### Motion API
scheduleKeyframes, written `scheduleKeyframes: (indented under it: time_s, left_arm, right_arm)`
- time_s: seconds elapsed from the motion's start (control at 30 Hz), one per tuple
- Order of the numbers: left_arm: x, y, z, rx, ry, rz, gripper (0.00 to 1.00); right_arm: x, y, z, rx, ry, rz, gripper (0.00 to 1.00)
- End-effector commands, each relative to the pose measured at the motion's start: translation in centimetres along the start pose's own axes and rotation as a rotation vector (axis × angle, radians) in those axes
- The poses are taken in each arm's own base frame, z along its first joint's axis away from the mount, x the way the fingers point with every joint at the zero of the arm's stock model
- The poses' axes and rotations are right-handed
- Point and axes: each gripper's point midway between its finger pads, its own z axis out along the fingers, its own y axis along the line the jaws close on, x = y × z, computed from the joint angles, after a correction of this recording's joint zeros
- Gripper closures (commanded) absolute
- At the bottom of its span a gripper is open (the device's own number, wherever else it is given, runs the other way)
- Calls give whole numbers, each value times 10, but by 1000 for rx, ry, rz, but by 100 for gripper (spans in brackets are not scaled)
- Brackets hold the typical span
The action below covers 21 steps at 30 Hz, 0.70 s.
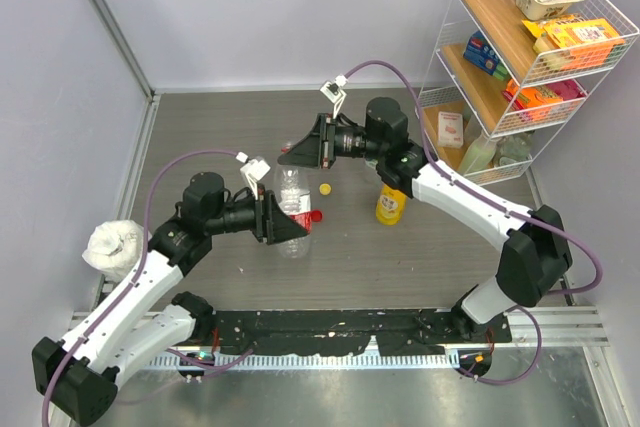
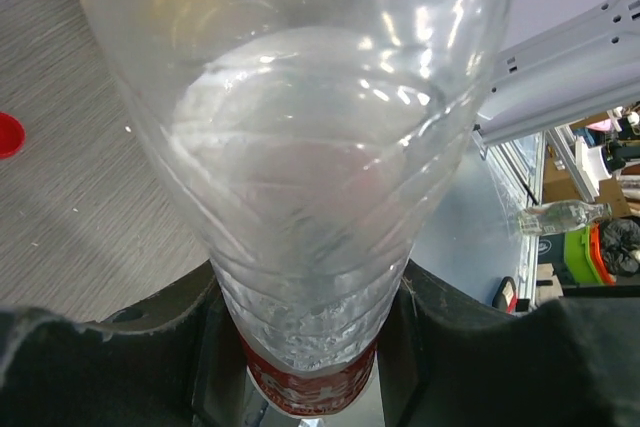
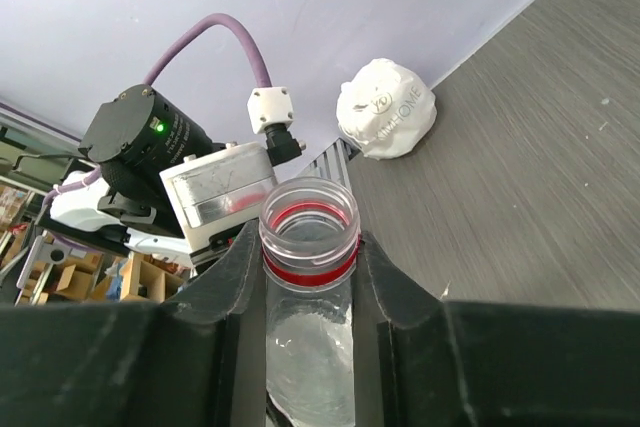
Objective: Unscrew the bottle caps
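The left tool (image 1: 285, 221) is pinching the clear bottle (image 1: 292, 192) at its red-labelled end, holding it over the counter (image 1: 420, 267). The right tool (image 3: 308, 282) sits at the other end, with a finger on either side of the neck (image 3: 308, 232). Those fingers press on the plastic.

The neck is open (only a red ring sits on it). The red cap (image 1: 316, 215) lies on the counter just beside the bottle, with the yellow cap (image 1: 325, 188) near it. The yellow-orange bottle (image 1: 389, 209) stands beyond, its top hidden by the right arm.

So this bottle looks finished. The next move, I judge, calls for letting go with the left tool while the right one keeps hold of the neck, setting the bottle down upright, and finding the remaining capped bottle, which I cannot pick out here.
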Motion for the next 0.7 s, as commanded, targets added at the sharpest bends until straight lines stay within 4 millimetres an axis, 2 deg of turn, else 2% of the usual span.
scheduleKeyframes:
  time_s: [0.0, 0.2, 0.27, 0.3, 0.37, 0.4, 0.47, 0.5, 0.53, 0.67]
  left_arm:
    - [-6, -9, -2, 43, -23, 45, 96]
    - [-8, -8, -2, 33, -27, 50, 89]
    - [-9, -9, -2, 34, -29, 51, 82]
    - [-9, -8, -2, 30, -28, 49, 77]
    - [-10, -7, -2, 18, -32, 48, 56]
    - [-11, -6, -1, 14, -34, 45, 44]
    - [-14, -6, -2, 4, -36, 43, 12]
    - [-15, -7, -2, 5, -37, 46, 4]
    - [-17, -9, -3, 7, -38, 48, 0]
    - [-26, -16, -7, 0, -50, 52, 0]
  right_arm:
    - [-16, 25, 1, -86, -24, -51, 98]
    - [-15, 16, -3, -34, -20, -78, 98]
    - [-16, 13, -6, -12, -22, -93, 99]
    - [-17, 13, -6, -3, -26, -94, 98]
    - [-17, 12, -9, 16, -26, -113, 99]
    - [-17, 11, -10, 25, -22, -120, 98]
    - [-16, 9, -12, 44, -19, -133, 99]
    - [-18, 9, -13, 53, -25, -138, 98]
    - [-18, 9, -15, 63, -25, -148, 99]
    - [-19, 7, -20, 99, -31, -173, 98]
